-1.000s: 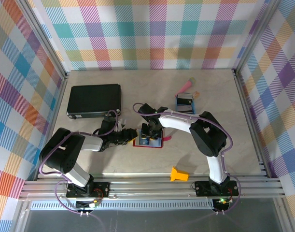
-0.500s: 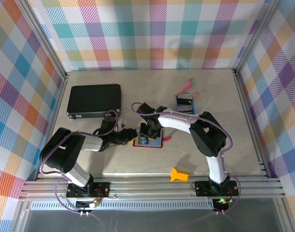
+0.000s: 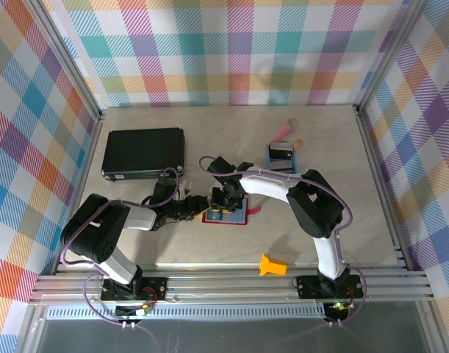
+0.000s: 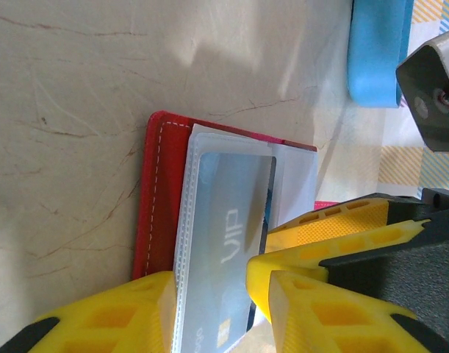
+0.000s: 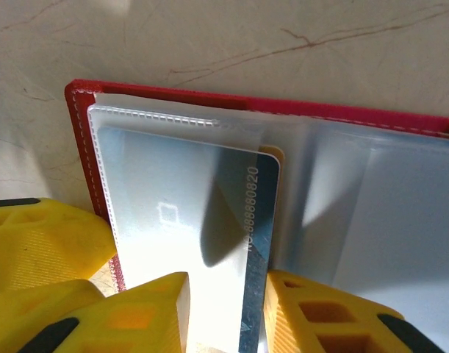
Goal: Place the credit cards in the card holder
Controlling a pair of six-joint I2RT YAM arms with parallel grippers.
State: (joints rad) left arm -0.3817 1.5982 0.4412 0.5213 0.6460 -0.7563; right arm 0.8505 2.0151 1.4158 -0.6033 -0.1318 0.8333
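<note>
At the table's centre, the right gripper [image 3: 228, 197] had been shifted slightly far-left, its fingers part open over a credit card [image 5: 187, 213] mostly seated in the card holder [image 4: 154, 206]. The left gripper [image 4: 209, 294] was spread across the sleeve. Insertion was judged nearly complete.

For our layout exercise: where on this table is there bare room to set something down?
Bare: the far middle between the black case and blue tray; the strip along the right rail. Crowded around the red wallet at centre.
</note>
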